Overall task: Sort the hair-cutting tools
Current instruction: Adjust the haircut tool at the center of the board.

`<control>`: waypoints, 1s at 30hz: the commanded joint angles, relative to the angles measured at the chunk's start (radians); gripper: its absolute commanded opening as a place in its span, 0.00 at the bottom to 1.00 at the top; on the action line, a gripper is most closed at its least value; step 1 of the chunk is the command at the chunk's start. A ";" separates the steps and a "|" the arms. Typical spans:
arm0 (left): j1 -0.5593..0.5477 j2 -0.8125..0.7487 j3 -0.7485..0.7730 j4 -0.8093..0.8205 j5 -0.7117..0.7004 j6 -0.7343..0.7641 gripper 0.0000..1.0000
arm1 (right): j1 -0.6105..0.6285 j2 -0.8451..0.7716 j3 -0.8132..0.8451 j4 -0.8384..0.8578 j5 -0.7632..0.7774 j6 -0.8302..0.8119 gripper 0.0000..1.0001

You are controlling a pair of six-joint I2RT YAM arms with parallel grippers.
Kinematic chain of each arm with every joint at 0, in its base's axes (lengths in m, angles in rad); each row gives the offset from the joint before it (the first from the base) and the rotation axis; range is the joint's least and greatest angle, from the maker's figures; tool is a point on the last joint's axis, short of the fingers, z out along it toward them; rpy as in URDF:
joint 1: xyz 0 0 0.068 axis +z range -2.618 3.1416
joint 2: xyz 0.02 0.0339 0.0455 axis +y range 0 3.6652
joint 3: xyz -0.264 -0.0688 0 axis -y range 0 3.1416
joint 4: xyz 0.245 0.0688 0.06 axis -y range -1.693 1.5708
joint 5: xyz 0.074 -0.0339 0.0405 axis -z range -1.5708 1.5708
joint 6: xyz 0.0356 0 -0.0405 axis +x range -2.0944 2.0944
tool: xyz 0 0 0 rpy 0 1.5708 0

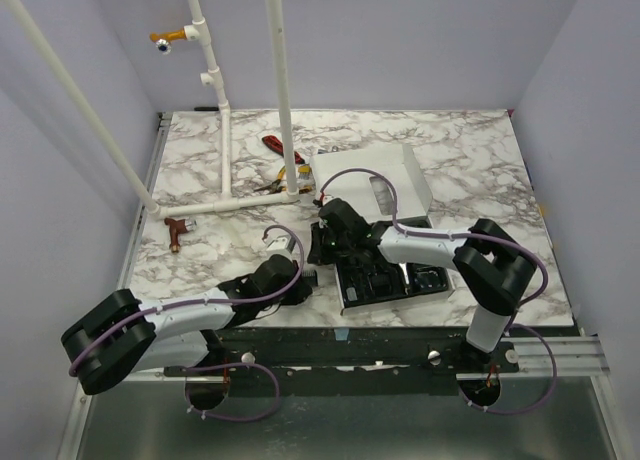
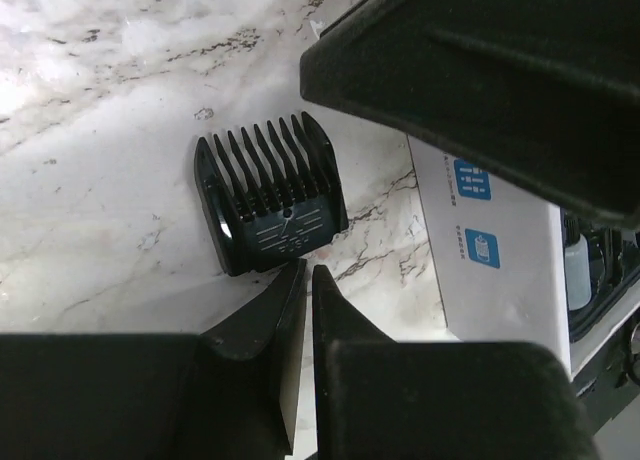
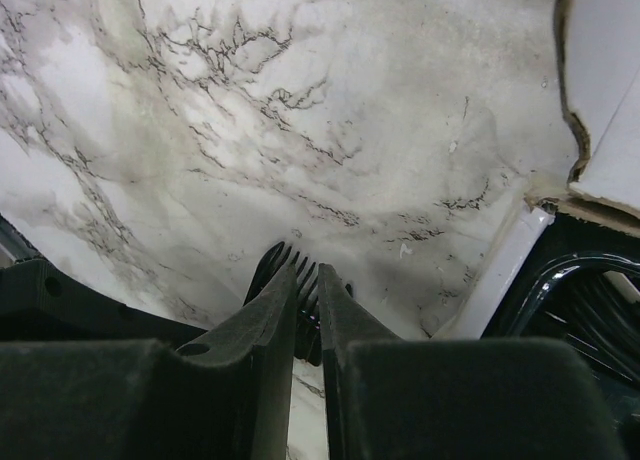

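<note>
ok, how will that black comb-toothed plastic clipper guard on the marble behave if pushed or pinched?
The black plastic comb-toothed clipper guard looks moulded, so probably stiff and light. Lying flat on the smooth marble tabletop, it will likely slide, not roll. Its thin teeth may flex if pinched.

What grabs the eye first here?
The left arm and right arm meet mid-way across the marble table, beside an open black case and a white box. A black comb guard lies on the marble just past the left gripper, which is shut and empty. The right gripper is shut and empty too.
</note>
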 commanded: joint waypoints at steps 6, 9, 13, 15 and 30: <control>0.002 0.039 0.040 -0.122 -0.114 -0.008 0.09 | 0.036 0.060 0.002 -0.125 0.079 -0.019 0.19; 0.002 0.031 0.048 -0.147 -0.153 -0.012 0.09 | 0.040 0.072 0.003 -0.155 0.114 -0.006 0.19; 0.005 0.019 0.048 -0.184 -0.179 -0.013 0.09 | 0.040 0.038 -0.029 -0.177 0.195 0.014 0.19; 0.005 0.011 0.043 -0.188 -0.186 -0.016 0.09 | 0.038 0.018 -0.050 -0.181 0.231 0.016 0.20; 0.015 -0.213 -0.094 -0.021 -0.100 -0.094 0.47 | 0.023 -0.029 -0.083 -0.067 0.116 0.068 0.33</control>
